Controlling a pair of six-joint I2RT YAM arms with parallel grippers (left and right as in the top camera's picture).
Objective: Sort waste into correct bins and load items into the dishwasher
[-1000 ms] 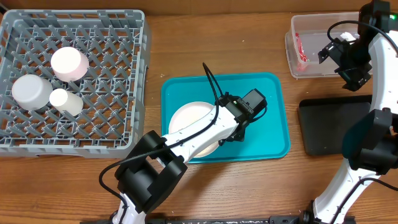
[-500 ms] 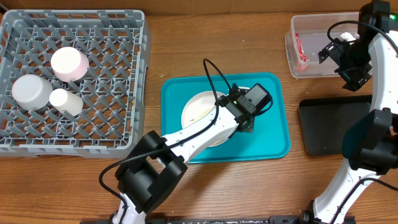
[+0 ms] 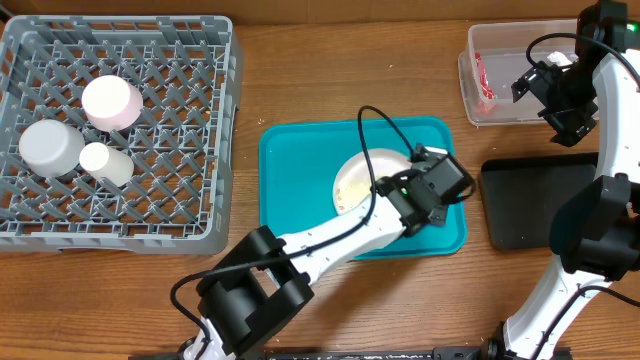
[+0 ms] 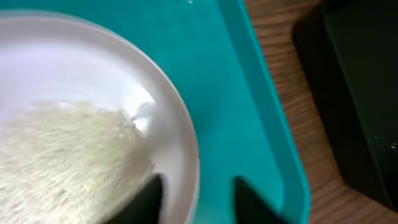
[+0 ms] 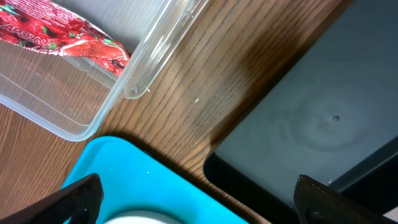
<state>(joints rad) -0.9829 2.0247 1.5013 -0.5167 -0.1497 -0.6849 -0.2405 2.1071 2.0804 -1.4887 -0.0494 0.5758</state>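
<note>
Overhead view, left gripper [image 3: 392, 195] releasing plate [image 3: 362, 172] rim on tray [image 3: 300, 170], centre frame, right gripper [image 5: 199, 186] wide open, empty, upper right

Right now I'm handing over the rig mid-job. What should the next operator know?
Left gripper: fingers straddle the right rim of the plate on the teal tray; it is being released.
Right gripper: open, empty, above the table by the clear bin.
Done: three cups in the rack; red wrapper in the clear bin.
To do: the plate carries rice-like leftovers; likely tip them out, perhaps into the black bin, then rack the plate.
</note>
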